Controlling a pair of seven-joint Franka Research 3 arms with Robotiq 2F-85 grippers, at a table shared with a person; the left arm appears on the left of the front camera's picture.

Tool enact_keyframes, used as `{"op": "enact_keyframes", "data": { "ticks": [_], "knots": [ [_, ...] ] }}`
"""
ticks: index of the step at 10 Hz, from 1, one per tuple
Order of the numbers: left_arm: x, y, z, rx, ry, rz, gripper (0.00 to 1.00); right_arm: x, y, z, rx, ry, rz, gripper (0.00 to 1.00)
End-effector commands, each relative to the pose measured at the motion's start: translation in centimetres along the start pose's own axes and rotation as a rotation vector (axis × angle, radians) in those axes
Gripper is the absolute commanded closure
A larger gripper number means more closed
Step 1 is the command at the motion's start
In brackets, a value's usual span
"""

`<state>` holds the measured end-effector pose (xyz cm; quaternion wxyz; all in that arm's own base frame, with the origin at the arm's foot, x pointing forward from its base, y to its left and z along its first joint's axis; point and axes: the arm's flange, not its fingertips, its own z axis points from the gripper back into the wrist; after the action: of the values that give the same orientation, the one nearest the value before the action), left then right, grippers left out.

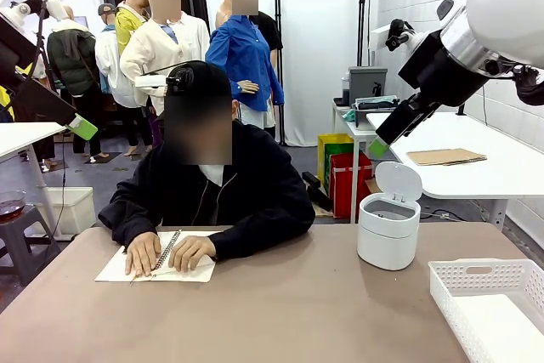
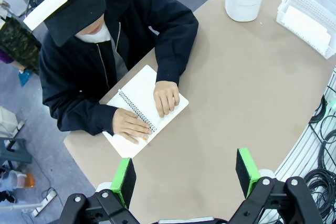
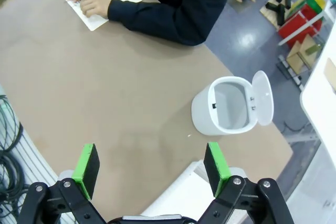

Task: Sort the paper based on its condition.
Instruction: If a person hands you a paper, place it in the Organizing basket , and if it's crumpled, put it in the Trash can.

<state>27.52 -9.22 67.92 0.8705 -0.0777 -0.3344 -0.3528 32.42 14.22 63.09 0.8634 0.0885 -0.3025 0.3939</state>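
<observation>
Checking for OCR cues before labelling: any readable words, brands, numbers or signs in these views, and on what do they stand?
No readable text.
The open white spiral notebook: the visible pages look blank.
The white round bin with a flip lid: no label visible.
The white perforated plastic basket: no print visible.
The red, yellow and green boxes on the floor behind the table: any print is too small to read.

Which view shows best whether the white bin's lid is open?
The right wrist view: it looks down into the white bin, lid flipped back, nothing visible inside. The front view shows the bin side-on, lid up; the left wrist view shows it small, near the top edge.
</observation>
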Motion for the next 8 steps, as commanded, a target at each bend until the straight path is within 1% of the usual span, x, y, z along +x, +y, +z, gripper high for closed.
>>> {"op": "enact_keyframes", "data": {
  "ticks": [1,8],
  "knots": [
    [-0.08,0.04,0.05,-0.002,0.000,0.000,0.00,-0.03,0.18,-0.05,-0.005,0.011,-0.012,0.00],
    [-0.08,0.04,0.05,-0.002,0.000,0.000,0.00,-0.03,0.18,-0.05,-0.005,0.011,-0.012,0.00]
  ]
}}
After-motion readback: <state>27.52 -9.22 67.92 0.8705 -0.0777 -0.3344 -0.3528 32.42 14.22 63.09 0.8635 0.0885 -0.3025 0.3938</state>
